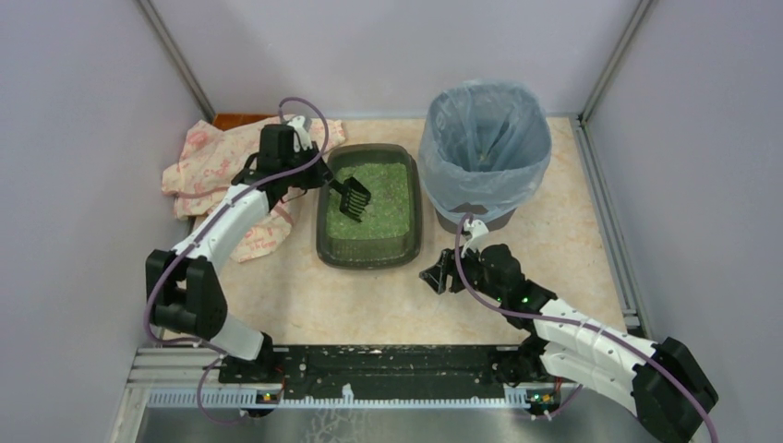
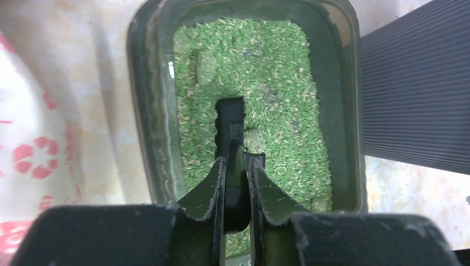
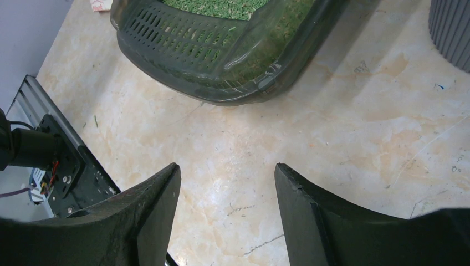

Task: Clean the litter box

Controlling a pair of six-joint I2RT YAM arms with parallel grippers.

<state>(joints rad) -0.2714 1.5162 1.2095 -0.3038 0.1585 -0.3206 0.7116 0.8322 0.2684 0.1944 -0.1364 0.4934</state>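
The litter box [image 1: 414,189], a shallow dark grey-green tray with green litter, sits mid-table; it also shows in the left wrist view [image 2: 147,111] and the right wrist view [image 3: 166,33]. My left gripper [image 1: 319,177] is shut on the handle of the black slotted scoop [image 1: 355,199], whose head rests in the litter [image 2: 230,119]. A pale clump [image 2: 254,140] lies beside the scoop, another [image 2: 206,65] farther off. My right gripper [image 1: 436,275] is open and empty, low over the table just right of the box's near corner [image 3: 227,172].
A round bin [image 1: 485,152] lined with a blue-grey bag stands right of the litter box; its ribbed wall shows in the left wrist view [image 2: 415,88]. A crumpled pink-printed cloth [image 1: 217,166] lies left of the box. Pale grey walls enclose the table.
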